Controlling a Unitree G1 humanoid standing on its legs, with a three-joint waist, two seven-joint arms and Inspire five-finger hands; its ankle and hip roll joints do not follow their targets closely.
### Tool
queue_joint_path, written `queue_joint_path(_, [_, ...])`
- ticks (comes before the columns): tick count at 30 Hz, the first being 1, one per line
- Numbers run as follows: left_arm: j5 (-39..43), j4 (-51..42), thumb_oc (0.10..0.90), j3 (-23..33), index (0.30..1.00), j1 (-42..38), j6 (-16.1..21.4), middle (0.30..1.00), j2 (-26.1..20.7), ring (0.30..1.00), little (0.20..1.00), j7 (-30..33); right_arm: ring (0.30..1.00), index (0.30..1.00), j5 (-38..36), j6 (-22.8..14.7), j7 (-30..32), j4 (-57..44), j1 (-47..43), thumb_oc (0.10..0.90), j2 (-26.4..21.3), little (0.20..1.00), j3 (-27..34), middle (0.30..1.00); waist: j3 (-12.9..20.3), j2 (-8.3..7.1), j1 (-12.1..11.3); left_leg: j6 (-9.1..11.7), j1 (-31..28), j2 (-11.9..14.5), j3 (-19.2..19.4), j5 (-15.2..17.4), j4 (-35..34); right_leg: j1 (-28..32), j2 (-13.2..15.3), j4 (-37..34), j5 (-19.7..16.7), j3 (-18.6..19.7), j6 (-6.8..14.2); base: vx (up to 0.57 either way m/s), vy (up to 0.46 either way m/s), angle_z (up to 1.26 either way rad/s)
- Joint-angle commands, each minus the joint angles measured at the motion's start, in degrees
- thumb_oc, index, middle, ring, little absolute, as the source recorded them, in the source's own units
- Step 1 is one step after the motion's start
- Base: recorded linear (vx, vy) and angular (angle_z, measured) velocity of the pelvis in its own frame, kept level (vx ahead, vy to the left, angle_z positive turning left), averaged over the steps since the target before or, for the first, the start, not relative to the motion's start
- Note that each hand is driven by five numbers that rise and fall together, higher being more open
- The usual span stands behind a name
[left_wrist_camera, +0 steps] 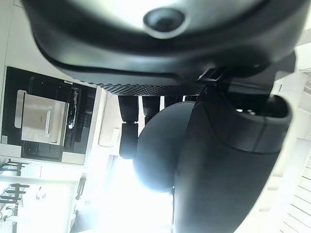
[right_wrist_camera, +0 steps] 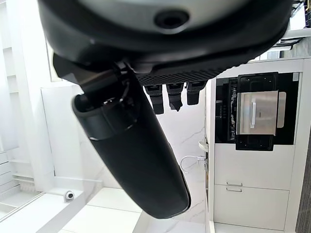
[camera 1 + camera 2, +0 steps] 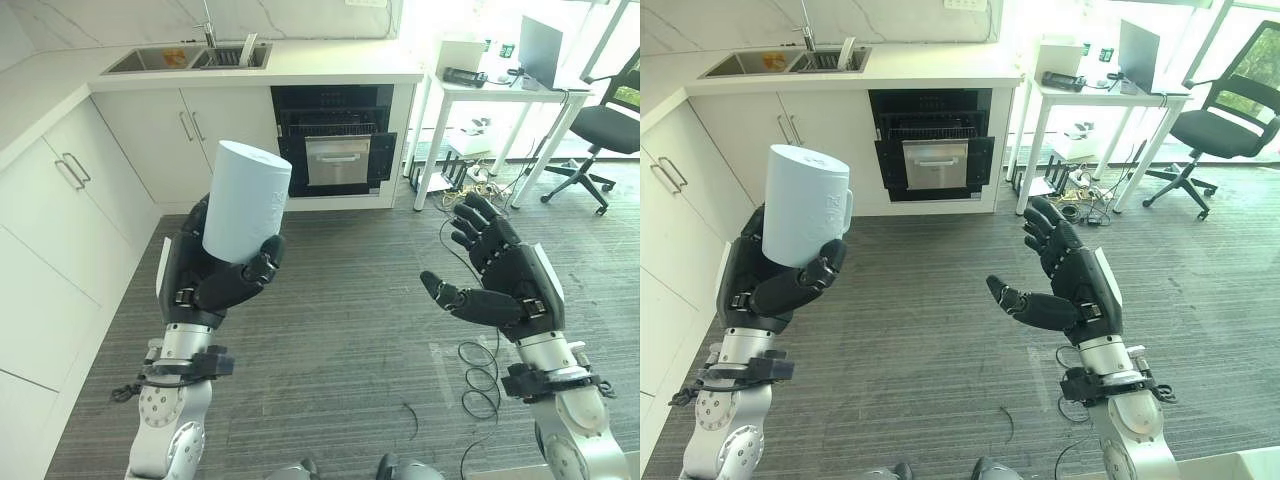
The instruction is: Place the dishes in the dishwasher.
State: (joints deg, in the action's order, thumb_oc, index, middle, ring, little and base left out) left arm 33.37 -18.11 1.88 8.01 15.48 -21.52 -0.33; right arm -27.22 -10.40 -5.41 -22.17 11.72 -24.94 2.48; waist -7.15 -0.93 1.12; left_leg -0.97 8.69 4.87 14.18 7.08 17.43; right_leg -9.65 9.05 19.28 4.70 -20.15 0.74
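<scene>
Left eye view: my left hand (image 3: 215, 275) has fingers and thumb curled round the base of a pale blue mug (image 3: 246, 200), held upside down, high over the grey floor (image 3: 340, 330) so nothing gets clipped; my right hand (image 3: 500, 280) is empty, fingers spread, palm inward, ready to assist; dishwasher (image 3: 335, 145) far centre under the counter (image 3: 300, 68), door ajar, well apart from the mug. Right eye view: white cabinets (image 3: 670, 210) close on the left, desk (image 3: 1090, 100) and office chair (image 3: 1230, 125) far right; open floor between. Left wrist view: mug base (image 1: 163, 145) behind my thumb (image 1: 228, 160). Right wrist view: fingers straight, nothing held.
</scene>
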Motion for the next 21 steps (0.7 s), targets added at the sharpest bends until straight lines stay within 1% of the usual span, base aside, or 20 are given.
queue_joint_path(1, [0.1,-6.5,0.4,1.5,0.3,-4.5,7.9,0.3,-0.6,0.3,0.3,-0.8,0.9,0.9,-1.7,-6.2,-0.4,-4.5,-5.2,0.8,-0.1,0.9,2.9,0.9,-0.2,-0.3,0.2,2.3,-5.9,0.7,-1.2,7.9,-0.2,5.9,-2.9,-2.1,9.0,5.6,3.8,0.05,-0.155,-0.03])
queue_joint_path(2, [0.3,-6.5,0.4,1.4,0.3,-4.1,8.4,0.3,-0.4,0.3,0.3,-0.7,0.9,0.9,-2.0,-6.2,-0.9,-4.3,-5.2,0.8,-0.6,0.9,3.0,0.9,-0.8,-0.64,0.1,2.7,-6.7,0.2,-1.0,6.7,-0.2,5.9,-3.4,-2.1,8.9,6.4,3.1,0.06,-0.184,-0.14])
queue_joint_path(3, [0.6,-6.4,0.4,1.3,0.3,-4.2,8.8,0.3,-0.3,0.3,0.3,-0.6,0.9,0.9,-2.4,-6.4,-1.1,-3.9,-5.5,0.8,-1.3,0.9,3.2,0.9,-1.6,-1.68,-0.2,2.8,-7.9,-1.0,-0.8,5.0,-0.2,5.9,-3.1,-2.1,8.6,7.4,2.5,0.09,-0.266,-0.21])
queue_joint_path(4, [0.3,-6.3,0.4,1.0,0.3,-4.1,9.5,0.3,-0.1,0.3,0.3,-0.4,0.9,0.9,-2.6,-6.6,-1.1,-3.7,-5.7,0.8,-2.0,0.9,3.2,0.9,-2.6,-3.06,-0.9,3.4,-8.2,-2.9,-1.6,0.9,1.1,6.2,-2.5,-2.1,8.4,8.7,1.8,0.07,-0.225,-0.27])
queue_joint_path(5, [0.1,-6.4,0.4,1.1,0.3,-3.8,9.9,0.3,0.0,0.3,0.3,-0.5,0.9,0.9,-2.6,-6.9,-1.3,-3.5,-5.6,0.8,-2.2,0.9,3.4,0.9,-3.6,-3.5,-1.4,3.8,-6.0,-3.5,-2.8,-0.1,5.4,6.4,-2.6,-2.1,8.1,9.3,1.4,0.04,-0.161,-0.24])
queue_joint_path(6, [0.1,-6.4,0.4,1.2,0.3,-3.6,9.8,0.3,0.2,0.3,0.3,-0.6,0.9,0.9,-2.6,-6.9,-1.4,-3.4,-5.5,0.8,-2.3,0.9,3.6,0.9,-4.0,-3.64,-1.8,3.8,-4.1,-3.9,-3.5,-1.1,7.0,6.1,-2.7,-2.1,7.7,9.6,1.1,0.03,-0.092,-0.27])
queue_joint_path(7, [-0.1,-6.4,0.4,1.3,0.3,-3.3,9.5,0.3,0.5,0.3,0.3,-0.9,0.9,0.9,-2.7,-7.0,-1.4,-3.1,-5.6,0.8,-2.3,0.9,3.6,0.9,-4.5,-3.64,-2.2,3.5,-2.7,-4.0,-4.1,-1.3,6.3,6.3,-3.1,-2.1,7.5,9.8,1.2,0.09,-0.048,-0.29])
queue_joint_path(8, [-0.3,-6.2,0.4,1.5,0.3,-3.1,9.0,0.3,0.8,0.3,0.3,-1.0,0.9,0.9,-2.8,-6.9,-1.4,-2.9,-6.1,0.8,-2.3,0.9,3.2,0.9,-4.7,-3.67,-2.5,3.0,-3.1,-4.0,-3.9,-1.1,2.1,6.5,-3.2,-2.1,7.6,10.0,1.6,0.17,0.037,-0.3])
queue_joint_path(9, [-1.0,-6.1,0.4,1.7,0.3,-2.6,9.0,0.3,0.8,0.3,0.3,-1.2,0.9,0.9,-2.7,-6.6,-1.7,-2.7,-6.6,0.8,-2.0,0.9,2.8,0.9,-4.9,-2.58,-2.6,3.1,-1.7,-2.1,-3.7,0.5,-0.2,6.9,-4.3,-2.1,8.1,10.0,2.1,0.21,0.121,-0.21])
queue_joint_path(10, [-1.2,-5.9,0.4,1.8,0.3,-2.0,9.4,0.3,0.6,0.3,0.3,-1.3,0.9,0.9,-2.3,-6.6,-2.0,-2.6,-6.5,0.8,-1.8,0.9,2.5,0.9,-4.8,-0.95,-2.5,4.2,1.6,0.5,-4.1,0.5,-0.2,7.4,-5.7,-2.1,8.7,9.9,2.4,0.23,0.177,-0.08])
queue_joint_path(11, [-0.9,-5.9,0.4,2.0,0.3,-1.4,9.7,0.3,0.6,0.3,0.3,-1.5,0.9,0.9,-2.1,-6.8,-2.5,-2.8,-6.0,0.8,-1.7,0.9,2.6,0.9,-4.8,0.2,-2.6,5.3,4.4,2.1,-5.2,-0.6,-0.2,7.9,-6.8,-2.1,9.4,10.0,2.3,0.23,0.153,0.01])
queue_joint_path(12, [-0.7,-5.8,0.4,2.2,0.3,-1.1,10.0,0.3,0.6,0.3,0.3,-1.6,0.9,0.9,-2.0,-7.0,-2.8,-2.9,-5.5,0.8,-1.7,0.9,2.6,0.9,-4.7,0.8,-2.6,6.0,6.4,2.8,-6.8,-1.7,-0.2,8.4,-7.7,-2.1,10.0,10.5,2.1,0.25,0.143,0.03])
queue_joint_path(13, [-0.3,-5.6,0.4,2.2,0.3,-1.0,10.4,0.3,0.6,0.3,0.3,-1.7,0.9,0.9,-2.1,-7.2,-2.9,-2.8,-5.2,0.8,-1.9,0.9,2.7,0.9,-4.7,1.27,-2.8,6.7,8.2,2.9,-8.9,-3.0,-0.2,9.1,-8.6,-2.1,10.8,11.1,1.7,0.24,0.141,-0.05])
queue_joint_path(14, [-0.5,-5.5,0.4,2.0,0.3,-1.2,10.5,0.3,0.8,0.3,0.3,-1.4,0.9,0.9,-2.0,-7.3,-2.6,-2.9,-5.4,0.8,-2.1,0.9,2.4,0.9,-4.9,1.64,-3.2,7.0,9.5,2.7,-10.2,-4.5,-0.2,10.1,-9.4,-2.1,11.7,11.6,1.3,0.26,0.194,-0.16])
queue_joint_path(15, [-1.4,-5.5,0.4,1.5,0.3,-1.4,10.6,0.3,0.9,0.3,0.3,-0.2,0.9,0.9,-2.5,-7.3,-2.3,-2.8,-6.3,0.8,-3.0,0.9,1.7,0.9,-4.9,1.87,-3.4,6.8,9.6,2.2,-11.1,-3.8,-0.2,10.3,-9.4,-2.1,12.4,12.0,1.4,0.22,0.204,-0.32])
queue_joint_path(17, [-2.0,-5.3,0.4,1.2,0.3,-2.0,10.6,0.3,0.7,0.3,0.3,0.2,0.9,0.9,-3.3,-7.8,-2.4,-2.7,-6.3,0.8,-3.1,0.9,1.7,0.9,-4.6,2.05,-3.2,6.2,9.2,2.7,-9.9,-3.0,-0.2,11.2,-8.5,-2.1,12.6,11.6,1.8,0.21,0.2,-0.62])
queue_joint_path(18, [-2.2,-5.1,0.4,1.3,0.3,-2.3,10.7,0.3,0.6,0.3,0.3,0.1,0.9,0.9,-3.9,-8.0,-3.1,-2.8,-5.5,0.8,-2.7,0.9,2.3,0.9,-4.4,1.94,-3.2,5.7,8.4,2.2,-9.8,-2.3,-0.2,12.1,-7.9,-2.1,12.8,11.7,2.3,0.28,0.208,-0.68])
queue_joint_path(19, [-2.4,-5.6,0.4,1.5,0.3,-2.8,10.3,0.3,0.1,0.3,0.3,0.3,0.9,0.9,-4.4,-8.1,-3.3,-3.8,-4.6,0.8,-2.4,0.9,2.7,0.9,-3.8,1.52,-3.6,5.0,7.4,1.2,-10.8,-1.1,-0.2,13.1,-6.8,-2.1,13.0,11.2,3.2,0.26,0.181,-0.55])
queue_joint_path(20, [-2.3,-5.8,0.4,1.5,0.3,-2.9,10.1,0.3,-0.2,0.3,0.3,0.2,0.9,0.9,-4.2,-8.2,-3.2,-4.2,-4.2,0.8,-2.4,0.9,2.8,0.9,-3.5,1.37,-3.7,4.7,7.1,1.0,-10.8,-0.8,-0.2,13.3,-6.3,-2.1,13.1,10.8,3.5,0.28,0.182,-0.41])
queue_joint_path(21, [-1.9,-5.7,0.4,1.6,0.3,-3.7,9.7,0.3,-0.7,0.3,0.3,-0.5,0.9,0.9,-3.5,-8.4,-2.3,-4.5,-4.0,0.8,-2.1,0.9,2.9,0.9,-2.8,1.03,-4.0,4.2,6.6,0.6,-10.6,-0.2,-0.2,14.0,-5.2,-2.1,13.0,10.0,4.3,0.21,0.133,-0.46])
